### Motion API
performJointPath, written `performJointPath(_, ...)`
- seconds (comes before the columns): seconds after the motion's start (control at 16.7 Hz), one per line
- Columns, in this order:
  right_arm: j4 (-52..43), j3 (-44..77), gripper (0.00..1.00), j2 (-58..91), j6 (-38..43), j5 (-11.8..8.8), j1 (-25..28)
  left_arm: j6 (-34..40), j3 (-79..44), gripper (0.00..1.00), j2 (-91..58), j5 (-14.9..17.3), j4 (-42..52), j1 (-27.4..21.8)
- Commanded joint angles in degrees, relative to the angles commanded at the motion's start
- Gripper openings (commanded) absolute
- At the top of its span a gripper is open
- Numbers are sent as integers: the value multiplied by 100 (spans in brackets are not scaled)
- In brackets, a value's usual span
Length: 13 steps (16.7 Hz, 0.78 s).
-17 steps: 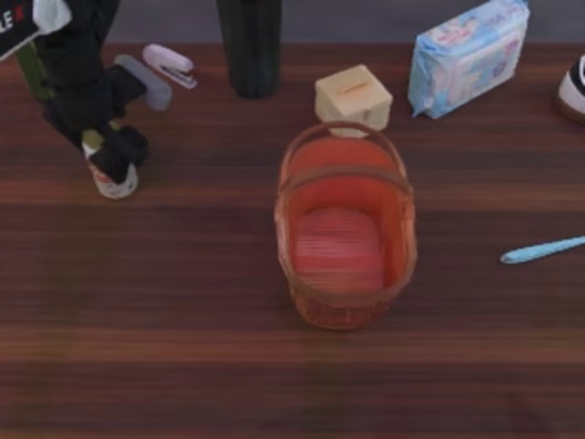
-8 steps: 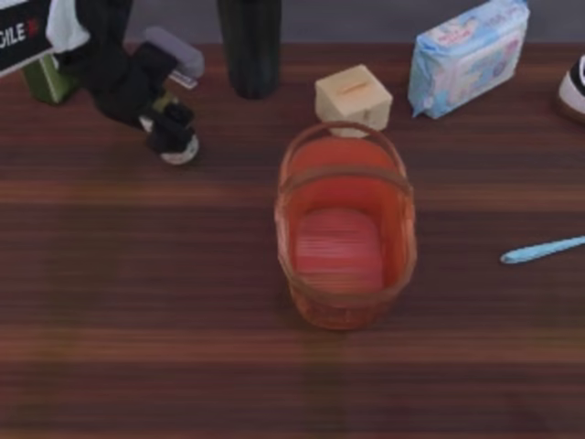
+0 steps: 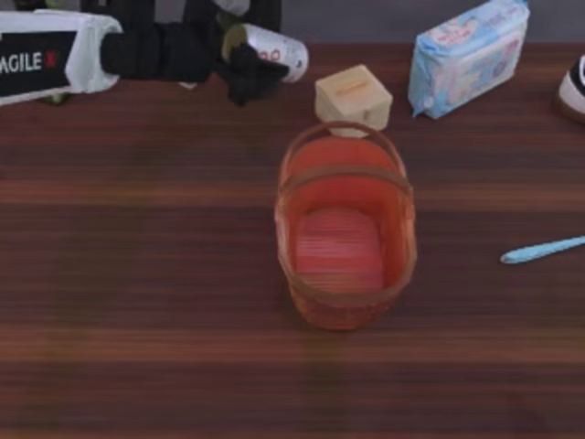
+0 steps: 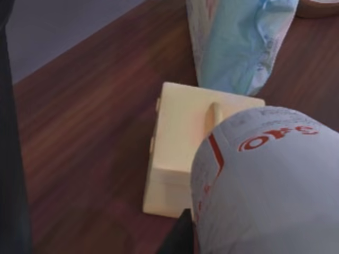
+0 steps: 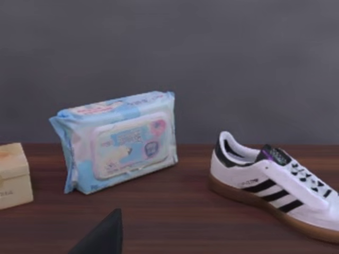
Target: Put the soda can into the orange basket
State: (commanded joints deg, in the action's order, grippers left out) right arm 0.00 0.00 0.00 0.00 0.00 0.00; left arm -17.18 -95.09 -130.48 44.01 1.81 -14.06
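Note:
The soda can (image 3: 281,53), white with red lettering, is off the table and tipped on its side, with my left gripper (image 3: 249,57) shut on it at the back of the table, left of the cream box. In the left wrist view the can (image 4: 270,180) fills the near corner, and one dark finger (image 4: 183,233) presses its side. The orange basket (image 3: 402,238) stands upright mid-table with its hoop handle across it and nothing inside, well forward and right of the can. My right arm is out of the top view; one dark finger (image 5: 106,235) shows, with nothing by it.
A cream box (image 3: 353,96) sits just behind the basket. A blue wipes pack (image 3: 468,55) lies at the back right, with a white shoe (image 3: 573,87) at the right edge. A light blue stick (image 3: 541,249) lies right of the basket. A tall dark cylinder (image 3: 265,11) stands behind the can.
My left gripper has lifted the can from the table's left side and carried it right and toward the back. The can has turned from upright to lying sideways in the grip.

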Motion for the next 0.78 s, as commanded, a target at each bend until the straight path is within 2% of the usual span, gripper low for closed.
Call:
performJointPath(0.24,0,0,100,0,0,0,0,746,895,0,466,1416,-2162,-210)
performJointPath(0.42,0,0,100,0,0,0,0,1164,1413,0,781,2255,-3371,-334)
performJointPath(0.6,0,0,100,0,0,0,0,1407,1729,0,1004,2777,-4062,-411)
performJointPath(0.78,0,0,100,0,0,0,0,1461,1802,0,1063,2899,-4215,-429)
